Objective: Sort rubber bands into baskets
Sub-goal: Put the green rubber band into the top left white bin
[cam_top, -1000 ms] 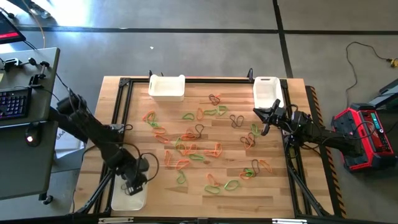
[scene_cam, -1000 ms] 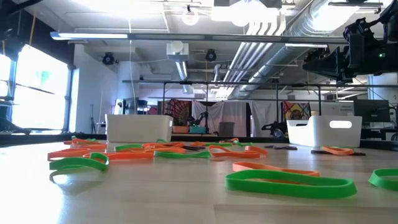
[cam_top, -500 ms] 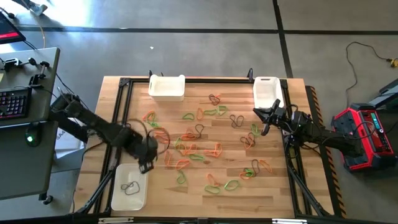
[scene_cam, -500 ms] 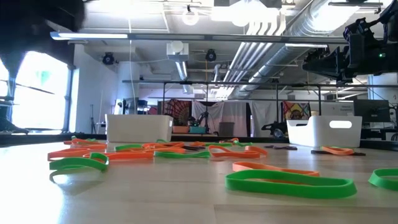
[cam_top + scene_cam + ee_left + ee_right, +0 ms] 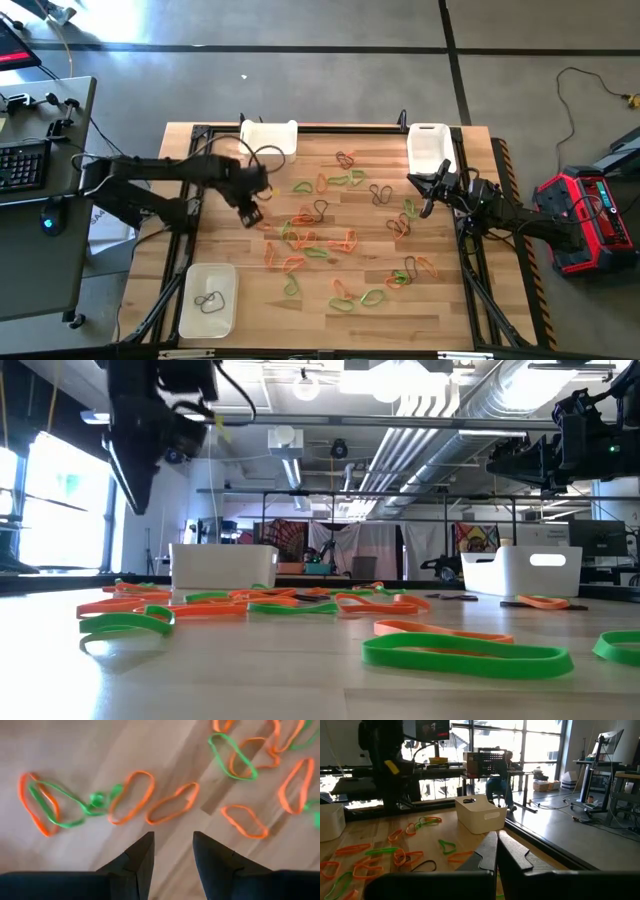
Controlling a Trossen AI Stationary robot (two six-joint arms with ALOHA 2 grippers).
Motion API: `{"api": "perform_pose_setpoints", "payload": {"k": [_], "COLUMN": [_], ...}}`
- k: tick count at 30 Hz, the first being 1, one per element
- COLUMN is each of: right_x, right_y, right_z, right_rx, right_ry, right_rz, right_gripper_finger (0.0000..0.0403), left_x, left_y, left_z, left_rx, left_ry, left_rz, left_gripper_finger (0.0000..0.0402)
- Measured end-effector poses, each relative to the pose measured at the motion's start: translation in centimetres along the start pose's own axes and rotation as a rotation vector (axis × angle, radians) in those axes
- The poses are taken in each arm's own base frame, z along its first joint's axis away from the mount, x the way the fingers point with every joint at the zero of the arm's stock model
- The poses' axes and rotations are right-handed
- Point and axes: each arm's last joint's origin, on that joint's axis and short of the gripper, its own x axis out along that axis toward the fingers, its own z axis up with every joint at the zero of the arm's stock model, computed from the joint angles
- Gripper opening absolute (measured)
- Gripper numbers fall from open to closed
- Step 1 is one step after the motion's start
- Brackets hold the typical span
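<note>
Since the earlier frames, we saw the left arm swing away from the near-left basket (image 5: 207, 298) and reach up over the left part of the desk (image 5: 440, 310), so that its gripper (image 5: 250, 211) hung above the orange and green rubber bands (image 5: 320, 243) near the far-left basket (image 5: 268, 140). We noted that the left fingers (image 5: 137, 857) stood partly apart with nothing between them, and the wrist view looked straight down on loose orange and green loops lying on the wood. The near-left basket, now uncovered, held one dark rubber band (image 5: 208, 300).

We found the right gripper (image 5: 432, 190) where it had been, raised just beside the far-right basket (image 5: 428, 146) at the right edge of the desk. Its fingers (image 5: 487, 851) were pressed together and held nothing.

Most rubber bands lay scattered across the middle of the desk, in green, orange and dark loops, some overlapping. In the low view a green band (image 5: 466, 653) lay nearest, with two white baskets standing farther back. Beyond the desk, a person (image 5: 500, 775) sat at a far table in the room.
</note>
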Motion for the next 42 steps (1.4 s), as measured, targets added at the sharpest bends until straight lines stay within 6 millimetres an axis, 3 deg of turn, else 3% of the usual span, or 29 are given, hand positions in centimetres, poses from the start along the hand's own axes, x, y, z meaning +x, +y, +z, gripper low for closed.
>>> {"api": "perform_pose_setpoints", "payload": {"k": [7, 19, 33, 37, 42], "right_x": [0.0, 0.0, 0.0, 0.0, 0.0], "right_y": [0.0, 0.0, 0.0, 0.0, 0.0], "right_z": [0.0, 0.0, 0.0, 0.0, 0.0], "right_rx": [0.000, 0.000, 0.000, 0.000, 0.000], "right_ry": [0.000, 0.000, 0.000, 0.000, 0.000], "right_rz": [0.000, 0.000, 0.000, 0.000, 0.000], "right_gripper_finger": [0.0000, 0.0000, 0.0000, 0.0000, 0.0000], "left_x": [1.4, 6.9, 9.9, 10.2, 10.4], "left_y": [2.5, 5.9, 7.3, 7.3, 7.3], "left_z": [1.6, 3.8, 4.8, 4.5, 4.3], "left_rx": [0.103, 0.276, 0.355, 0.381, 0.416], "left_ry": [0.065, 0.280, 0.340, 0.351, 0.361], "left_rz": [0.031, 0.051, 0.064, 0.054, 0.046], "left_gripper_finger": [0.0128, 0.0129, 0.0128, 0.0111, 0.0052]}}
